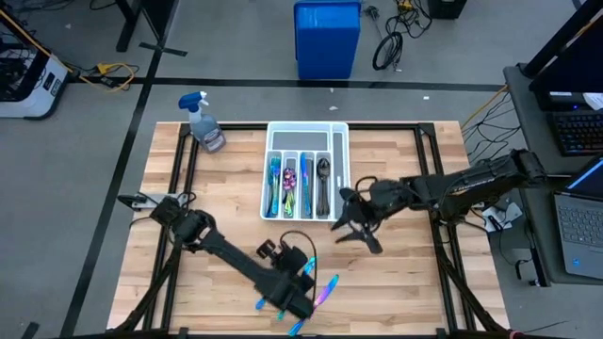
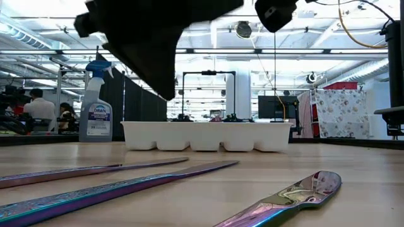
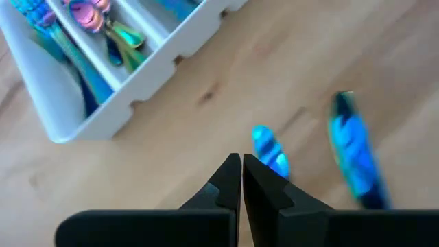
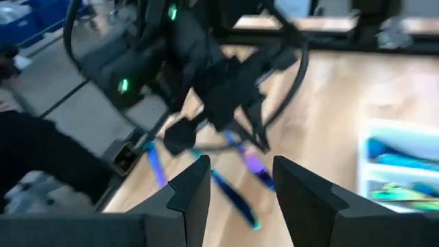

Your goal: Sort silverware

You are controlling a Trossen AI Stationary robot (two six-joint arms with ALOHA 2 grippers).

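Inside the white tray (image 1: 340, 151), several pieces of silverware (image 1: 287, 184) already lie sorted; a few loose pieces (image 1: 325, 291) wait near the table's front edge; left gripper (image 1: 306, 273) hovers there, fingers together, empty; right gripper (image 1: 353, 223) beside the tray, fingers apart, empty.

A wooden table (image 1: 396, 282) is occupied by a white tray (image 1: 341, 160), a spray bottle (image 1: 204, 122) and loose silverware (image 1: 325, 292).
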